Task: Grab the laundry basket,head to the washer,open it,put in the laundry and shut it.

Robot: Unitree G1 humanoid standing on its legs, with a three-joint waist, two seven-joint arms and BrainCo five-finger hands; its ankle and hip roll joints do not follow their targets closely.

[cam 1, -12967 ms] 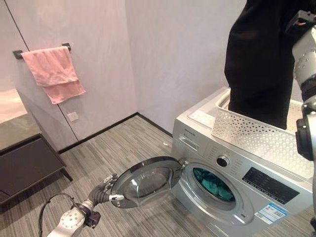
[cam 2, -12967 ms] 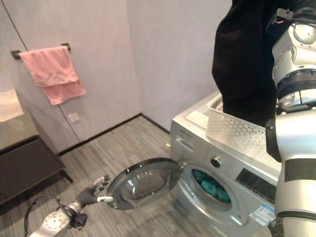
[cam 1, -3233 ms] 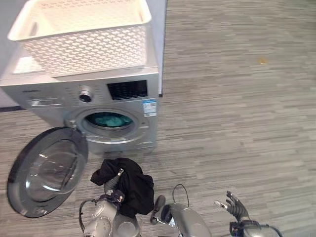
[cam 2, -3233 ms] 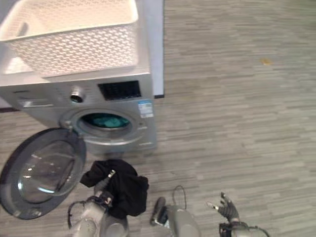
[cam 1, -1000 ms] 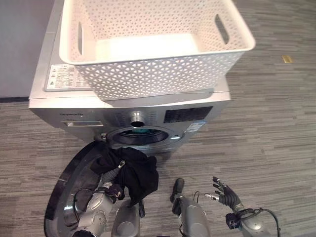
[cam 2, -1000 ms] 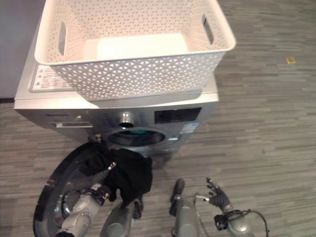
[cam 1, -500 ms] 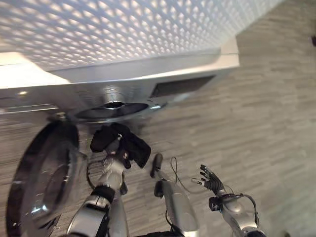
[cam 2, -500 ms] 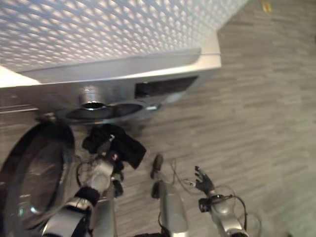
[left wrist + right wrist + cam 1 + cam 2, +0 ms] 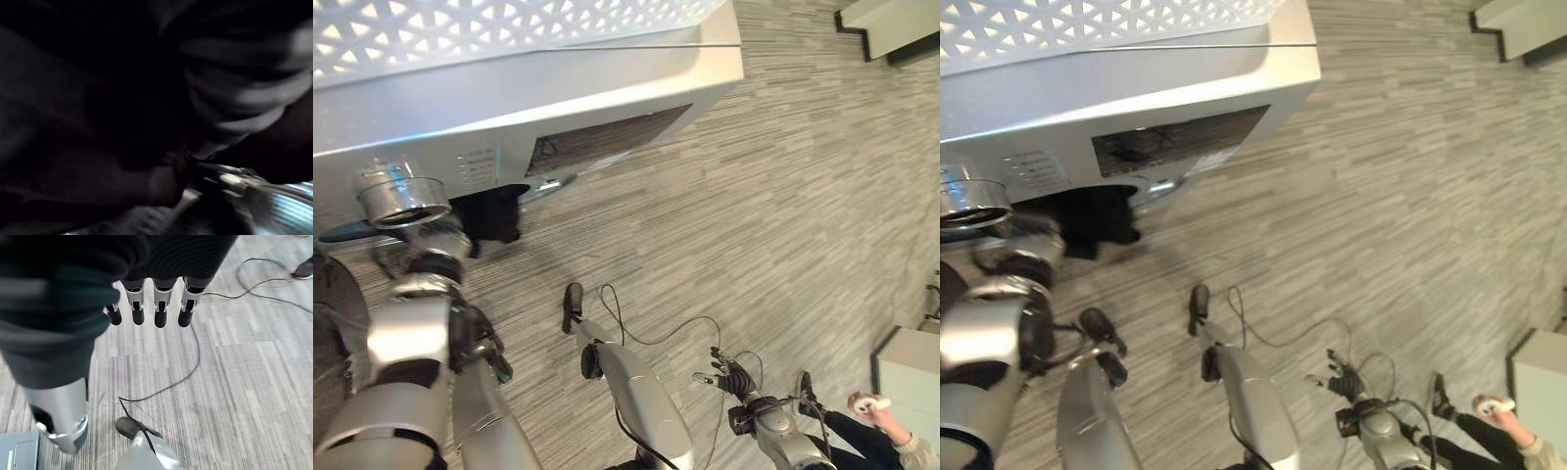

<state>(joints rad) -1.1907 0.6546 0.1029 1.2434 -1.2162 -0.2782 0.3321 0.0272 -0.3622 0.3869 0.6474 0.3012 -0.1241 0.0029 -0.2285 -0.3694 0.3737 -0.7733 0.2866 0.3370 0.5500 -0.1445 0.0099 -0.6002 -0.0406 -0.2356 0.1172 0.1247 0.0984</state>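
Left eye view, compared with half a second ago: the black garment (image 9: 489, 213) has gone from hanging just outside the drum mouth to sitting at the opening under the washer (image 9: 607, 93) front, beside the dial (image 9: 403, 199). The left arm now reaches in towards the drum, and its hand is hidden behind the cloth and the arm itself, so I cannot tell whether the fingers are closed on the garment. The left wrist view is dark, consistent with the hand being inside or at the mouth of the drum. Judgement: loading is at its final stage; release of the garment and shutting of the door remain.

Further left, a dark sliver of the open door (image 9: 331, 294) shows at the frame edge. The basket (image 9: 509, 24) sits on top of the washer.

To the right, the floor (image 9: 773, 196) is bare planking. The right hand (image 9: 732, 374) hangs low and idle, its fingers (image 9: 161, 313) loosely spread, holding nothing. At the far right a person's hand (image 9: 873, 405) holds a small white object, well apart from the work.

Obstructions: none seen between garment and drum. Any cloth left trailing over the rim could foul the door on closing.
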